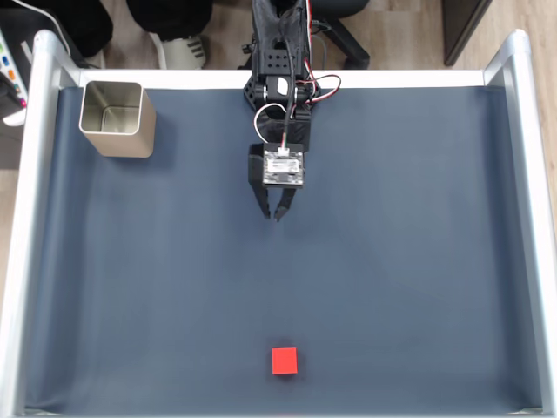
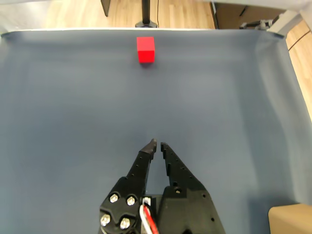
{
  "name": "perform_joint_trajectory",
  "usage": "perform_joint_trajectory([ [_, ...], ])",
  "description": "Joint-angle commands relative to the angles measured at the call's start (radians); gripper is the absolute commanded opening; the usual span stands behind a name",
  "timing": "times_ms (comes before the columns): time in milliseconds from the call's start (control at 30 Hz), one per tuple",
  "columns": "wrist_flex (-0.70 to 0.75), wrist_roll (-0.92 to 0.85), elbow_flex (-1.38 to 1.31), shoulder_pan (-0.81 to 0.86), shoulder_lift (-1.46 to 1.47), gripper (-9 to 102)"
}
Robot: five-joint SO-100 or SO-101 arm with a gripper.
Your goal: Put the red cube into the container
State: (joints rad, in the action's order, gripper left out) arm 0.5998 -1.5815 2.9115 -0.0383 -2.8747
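1. Hand (image 1: 273, 214) is seen at upper centre of the fixed view, fingers nearly closed, gripping nothing.
2. Red cube (image 1: 284, 360) is shown at lower centre on the tabletop (image 1: 392, 261).
3. Container (image 1: 117, 119) is placed upper left.

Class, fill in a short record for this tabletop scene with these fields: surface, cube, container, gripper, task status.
surface: dark blue mat inside a silver-railed frame
cube: small bright red cube near the mat's bottom edge in the fixed view, resting alone on the mat
container: square beige-silver metal tin, upright, top-left corner in the fixed view
gripper: black two-finger gripper, fingertips nearly together, holding nothing, apart from the cube
task status: cube not yet in the tin
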Motion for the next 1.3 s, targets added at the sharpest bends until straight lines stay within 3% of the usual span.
perform_joint_trajectory([
  [0,-0.014,-0.009,-0.153,-0.012,0.092,0],
  [333,-0.023,-0.003,-0.603,-0.012,0.575,1],
  [367,-0.101,0.008,-0.735,-0.006,0.741,7],
  [500,-0.212,-0.021,-0.799,-0.005,0.870,14],
  [733,-0.250,-0.054,-0.908,0.000,1.054,21],
  [967,-0.497,-0.064,-0.927,0.008,1.224,27],
  [1267,-0.627,-0.100,-1.035,0.034,1.436,31],
])
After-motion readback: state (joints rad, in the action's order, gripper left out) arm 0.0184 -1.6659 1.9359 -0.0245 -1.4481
